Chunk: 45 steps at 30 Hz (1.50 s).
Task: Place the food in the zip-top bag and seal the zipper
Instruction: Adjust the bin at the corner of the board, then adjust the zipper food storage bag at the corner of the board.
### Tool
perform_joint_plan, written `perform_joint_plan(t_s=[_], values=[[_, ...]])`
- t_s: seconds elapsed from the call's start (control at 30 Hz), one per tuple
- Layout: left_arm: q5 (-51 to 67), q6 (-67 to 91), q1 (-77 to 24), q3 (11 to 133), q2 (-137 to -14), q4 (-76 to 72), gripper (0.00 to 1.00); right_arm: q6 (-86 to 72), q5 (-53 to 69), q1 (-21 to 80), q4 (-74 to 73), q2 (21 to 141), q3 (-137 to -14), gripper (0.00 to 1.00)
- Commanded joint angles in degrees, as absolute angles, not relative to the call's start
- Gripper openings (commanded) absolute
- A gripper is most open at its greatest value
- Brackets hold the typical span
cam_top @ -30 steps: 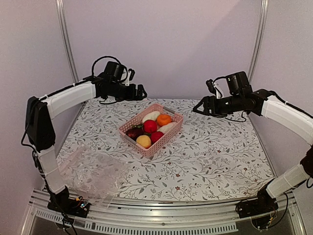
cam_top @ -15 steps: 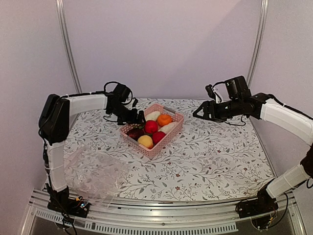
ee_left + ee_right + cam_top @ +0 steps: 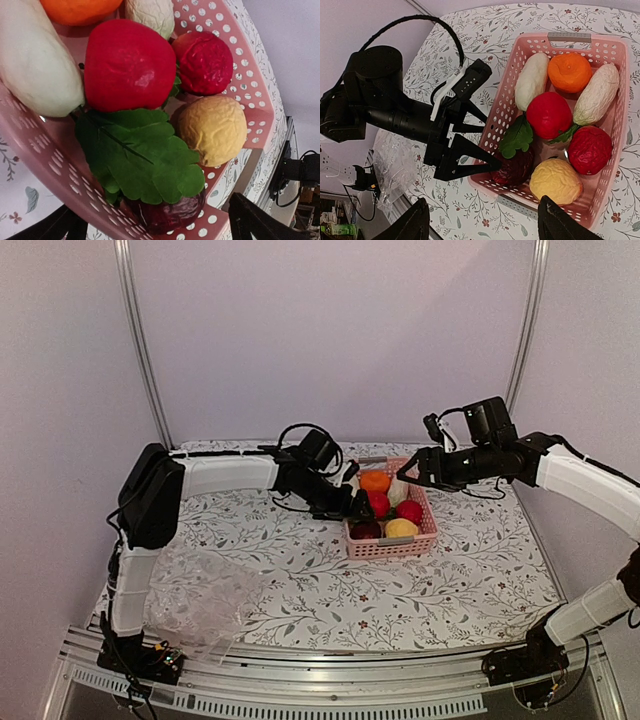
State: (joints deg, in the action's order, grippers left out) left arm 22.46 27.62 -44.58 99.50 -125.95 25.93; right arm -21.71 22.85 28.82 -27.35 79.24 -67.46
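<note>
The food lies in a pink lattice basket (image 3: pixel 385 548): an orange (image 3: pixel 570 71), a red fruit (image 3: pixel 549 114), a dark red one (image 3: pixel 590 149), a yellow one (image 3: pixel 556 181), two cream-white ones (image 3: pixel 531 80), and a dark purple one (image 3: pixel 515 167) under green leaves (image 3: pixel 140 155). My left gripper (image 3: pixel 352 502) is open, its fingers (image 3: pixel 470 165) against the basket's left wall. My right gripper (image 3: pixel 422 468) is open and empty above the basket's far right corner. The clear zip-top bag (image 3: pixel 195 595) lies crumpled at the front left. I cannot make out its zipper.
The basket (image 3: pixel 607 42) stands right of centre on the flowered tabletop (image 3: pixel 300 570). A metal rail (image 3: pixel 320 680) runs along the front edge. The bag (image 3: pixel 395 165) is well away from both grippers.
My left arm has swung down and to the right, and the basket has slid and turned from the table's middle to under my right gripper. The right arm has barely moved.
</note>
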Motion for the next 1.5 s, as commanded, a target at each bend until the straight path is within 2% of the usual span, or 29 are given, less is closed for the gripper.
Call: perform_joint_plan(t_s=[0.0, 0.17, 0.4, 0.53, 0.7, 0.87, 1.07, 1.2, 1.37, 1.47], values=[[22.5, 30.1, -44.9, 103.9, -129.4, 23.2, 0.97, -20.9, 22.5, 29.0, -27.5, 78.7, -67.1, 0.73], [17.6, 26.9, -44.9, 102.0, -121.4, 27.7, 0.97, -20.6, 22.9, 29.0, -27.7, 78.9, -66.5, 0.73], [4.7, 24.7, -46.3, 90.1, -103.1, 38.1, 0.97, -21.4, 23.8, 29.0, -25.4, 78.0, -63.9, 0.73], [-3.3, 27.3, -49.2, 83.1, -96.0, 46.3, 0.95, -21.9, 24.9, 29.0, -23.8, 79.8, -64.5, 0.73], [-13.7, 40.9, -49.2, 75.2, -87.9, 56.5, 0.96, -21.9, 26.2, 29.7, -22.2, 82.6, -66.3, 0.7], [-4.4, 48.4, -44.3, 66.3, -81.4, 57.7, 0.98, -19.8, 27.1, 31.0, -23.5, 85.0, -68.3, 0.68], [0.7, 53.7, -47.8, 58.2, -73.4, 55.7, 0.96, -17.4, 27.8, 31.7, -25.3, 85.4, -69.9, 0.67], [3.1, 54.2, -50.7, 54.9, -68.7, 51.6, 0.93, -12.3, 30.8, 36.2, -27.0, 86.1, -72.3, 0.66], [-6.4, 52.9, -49.9, 58.4, -67.9, 54.2, 0.93, -1.3, 34.6, 46.5, -30.3, 89.3, -75.5, 0.68], [-7.3, 51.6, -46.1, 62.0, -70.7, 54.9, 0.94, 0.8, 34.1, 51.1, -31.2, 92.5, -78.0, 0.68]])
